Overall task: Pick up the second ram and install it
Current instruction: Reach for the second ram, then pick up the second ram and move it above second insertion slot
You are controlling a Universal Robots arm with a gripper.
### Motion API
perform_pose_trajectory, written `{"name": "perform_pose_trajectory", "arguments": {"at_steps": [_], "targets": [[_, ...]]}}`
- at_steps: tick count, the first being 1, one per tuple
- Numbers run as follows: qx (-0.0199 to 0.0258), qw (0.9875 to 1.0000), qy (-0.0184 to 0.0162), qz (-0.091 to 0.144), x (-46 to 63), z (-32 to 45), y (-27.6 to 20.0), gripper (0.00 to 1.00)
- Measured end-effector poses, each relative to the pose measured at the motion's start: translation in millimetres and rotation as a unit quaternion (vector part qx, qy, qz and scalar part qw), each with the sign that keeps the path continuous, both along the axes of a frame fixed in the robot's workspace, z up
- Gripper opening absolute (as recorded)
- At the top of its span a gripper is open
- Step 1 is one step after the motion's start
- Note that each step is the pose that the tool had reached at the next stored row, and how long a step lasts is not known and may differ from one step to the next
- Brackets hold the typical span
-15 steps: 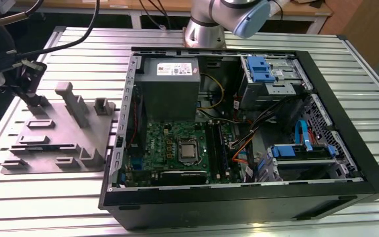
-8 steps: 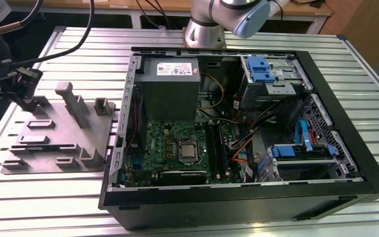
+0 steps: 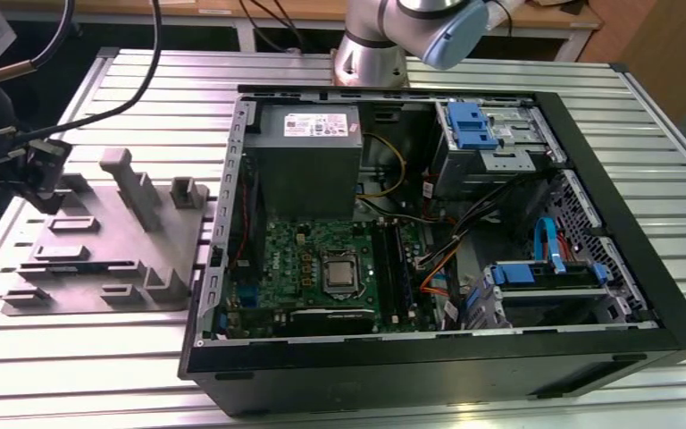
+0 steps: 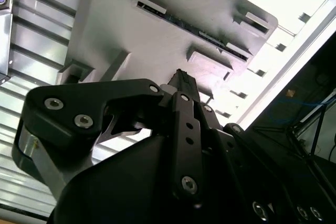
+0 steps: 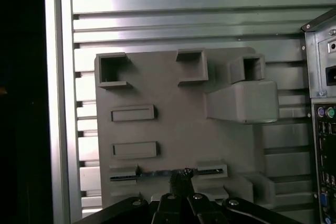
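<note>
The second ram point(image 5: 157, 173) is a thin dark stick lying on edge between two low blocks of the grey fixture plate point(image 3: 104, 268). In the second wrist view the ram point(image 4: 220, 40) shows as a dark strip across the plate. My gripper point(image 3: 47, 198) hangs above the far left part of the plate in the exterior view. Its fingertips look pressed together, with nothing held between them. In the first wrist view the gripper point(image 5: 181, 177) lines up with the ram's middle. In the second wrist view the gripper point(image 4: 181, 75) sits apart from the ram, so it is above it and not touching.
An open computer case point(image 3: 629, 295) lies on the slatted metal table point(image 3: 69, 357) to the exterior view's right of the plate. Inside are a green motherboard point(image 3: 313, 259), a grey power supply point(image 3: 307, 152) and loose cables. A tall grey block point(image 3: 129, 183) stands on the plate.
</note>
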State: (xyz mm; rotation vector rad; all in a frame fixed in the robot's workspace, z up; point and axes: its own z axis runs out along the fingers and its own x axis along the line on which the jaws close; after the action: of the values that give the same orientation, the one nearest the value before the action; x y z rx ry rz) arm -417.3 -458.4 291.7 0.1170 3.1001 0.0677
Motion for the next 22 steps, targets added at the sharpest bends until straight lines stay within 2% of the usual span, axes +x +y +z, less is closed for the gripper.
{"name": "perform_pose_trajectory", "arguments": {"at_steps": [8,22], "targets": [[0.0001,1.0000,-0.0001,0.000,-5.2,-10.7,-4.1,0.10],[0.0000,1.0000,0.0000,0.000,-5.2,-11.2,-4.2,0.10]]}}
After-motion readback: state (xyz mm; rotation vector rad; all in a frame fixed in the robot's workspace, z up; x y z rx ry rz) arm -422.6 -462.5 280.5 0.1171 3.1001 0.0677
